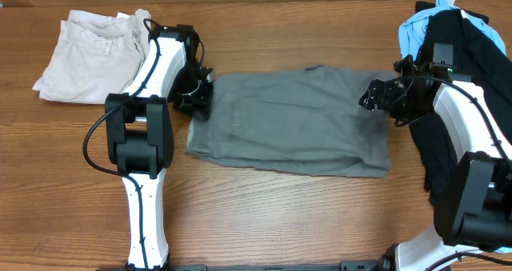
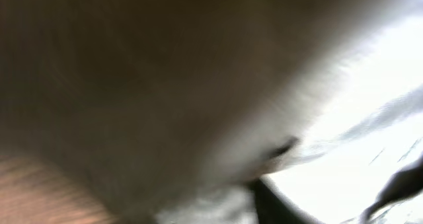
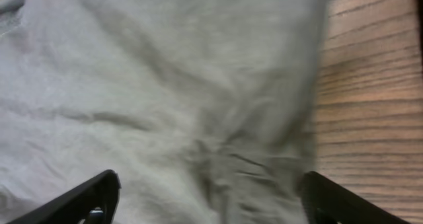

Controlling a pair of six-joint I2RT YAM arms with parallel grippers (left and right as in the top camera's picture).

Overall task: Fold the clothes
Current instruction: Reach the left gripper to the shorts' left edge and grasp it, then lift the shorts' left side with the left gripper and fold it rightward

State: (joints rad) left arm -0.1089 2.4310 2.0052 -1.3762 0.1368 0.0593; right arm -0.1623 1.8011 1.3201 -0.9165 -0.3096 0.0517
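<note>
Overhead: the grey shorts (image 1: 296,123) are seen spread flat at the middle of the wooden table (image 1: 280,215), with the long axis running left to right. The left gripper (image 1: 198,93) is set at their left edge and the right gripper (image 1: 382,93) at their right edge, so each end is served by its nearer arm. Folded beige shorts (image 1: 84,55) lie far left. A black garment (image 1: 478,31) and a light-blue garment (image 1: 416,27) are heaped far right.

Left wrist: only blur is given, so it cannot be told whether the jaws are parted or closed on cloth.

Right wrist: soft, creased grey cotton is shown directly beneath the fingers (image 3: 92,194), which are spread wide with nothing held. The cloth's edge gives way to bare wood-grain on one side.
</note>
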